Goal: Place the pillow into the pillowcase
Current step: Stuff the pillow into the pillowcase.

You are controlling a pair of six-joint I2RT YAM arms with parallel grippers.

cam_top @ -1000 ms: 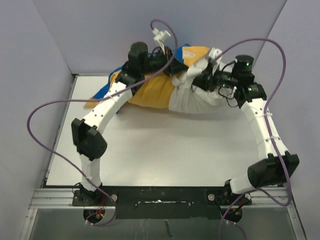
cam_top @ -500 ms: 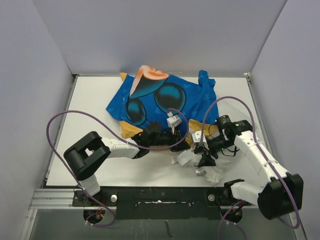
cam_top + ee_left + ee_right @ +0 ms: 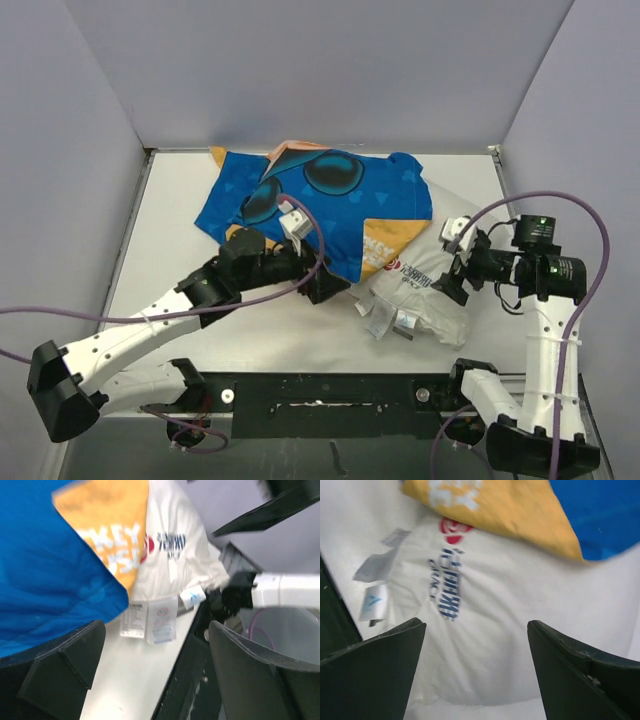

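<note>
Half in: saw pillow (image 3: 425,295) poking from pillowcase (image 3: 320,205) mouth, near-right on table (image 3: 300,340). Found left gripper (image 3: 335,290) and right gripper (image 3: 448,288) gaping, holding nothing. Needed a pinch on just the yellow hem (image 3: 385,245), then a drag over the bare end.

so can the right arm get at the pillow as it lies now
Probably yes: the open right end effector faces the bare white end of the pillow, with nothing between them. The pillowcase covers only its far part.
</note>
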